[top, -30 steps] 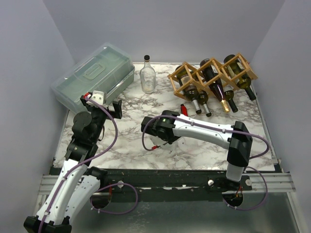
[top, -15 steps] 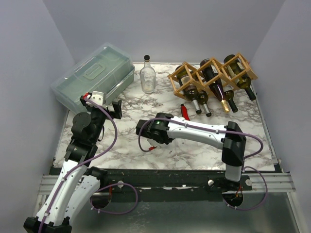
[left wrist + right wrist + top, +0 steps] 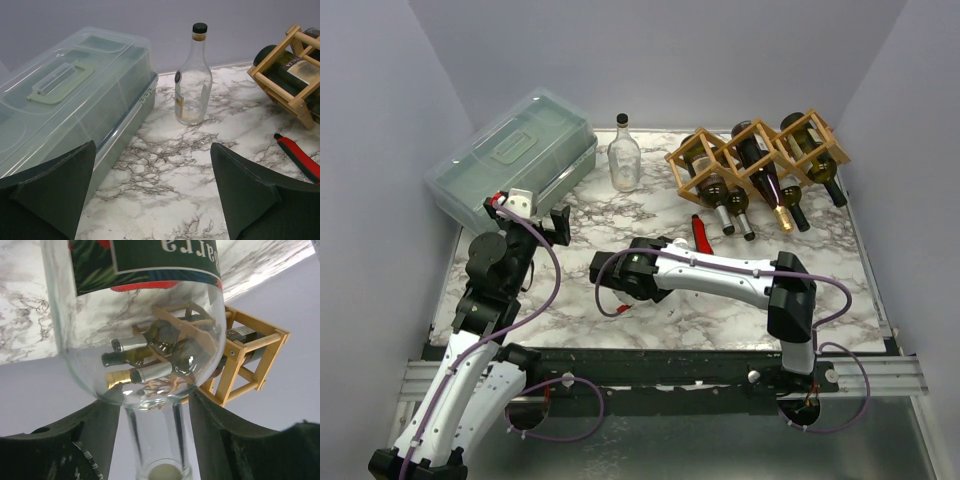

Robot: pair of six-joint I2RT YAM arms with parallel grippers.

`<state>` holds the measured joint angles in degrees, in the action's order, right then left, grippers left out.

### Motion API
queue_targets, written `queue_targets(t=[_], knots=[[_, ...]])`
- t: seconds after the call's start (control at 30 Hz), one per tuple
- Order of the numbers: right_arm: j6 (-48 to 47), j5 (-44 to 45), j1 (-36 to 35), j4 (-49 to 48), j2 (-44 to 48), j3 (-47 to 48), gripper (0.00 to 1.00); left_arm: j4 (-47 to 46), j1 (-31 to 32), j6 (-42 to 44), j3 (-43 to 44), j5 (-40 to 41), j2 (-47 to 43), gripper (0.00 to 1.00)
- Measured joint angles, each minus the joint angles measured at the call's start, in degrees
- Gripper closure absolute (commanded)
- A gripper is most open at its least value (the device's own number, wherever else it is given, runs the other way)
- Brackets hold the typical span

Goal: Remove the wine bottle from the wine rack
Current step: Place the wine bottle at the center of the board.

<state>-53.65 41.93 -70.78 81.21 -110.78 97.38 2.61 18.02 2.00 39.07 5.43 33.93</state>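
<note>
The wine rack (image 3: 757,150) sits at the far right of the marble table (image 3: 720,320). Several dark bottles (image 3: 760,165) are slotted through its diamond cells, necks pointing toward the arms. A clear glass bottle (image 3: 623,155) stands upright beside a lidded green-grey box (image 3: 515,160). The right arm (image 3: 720,270) stretches leftward, low across mid-table, with a red object (image 3: 699,230) just behind it. The left gripper (image 3: 560,222) hangs near the box.
</note>
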Motion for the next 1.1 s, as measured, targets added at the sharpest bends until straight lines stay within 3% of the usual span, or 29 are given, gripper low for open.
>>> queue_targets(t=[0.53, 1.1], knots=[[-0.5, 0.3, -1.5, -0.9, -3.0, 6.1, 0.19, 0.0, 0.0, 0.0, 0.0, 0.0, 0.0, 0.01], [0.8, -4.4, -3.8, -0.9, -3.1, 18.7, 0.12, 0.0, 0.0, 0.5, 0.0, 0.0, -0.7, 0.01]])
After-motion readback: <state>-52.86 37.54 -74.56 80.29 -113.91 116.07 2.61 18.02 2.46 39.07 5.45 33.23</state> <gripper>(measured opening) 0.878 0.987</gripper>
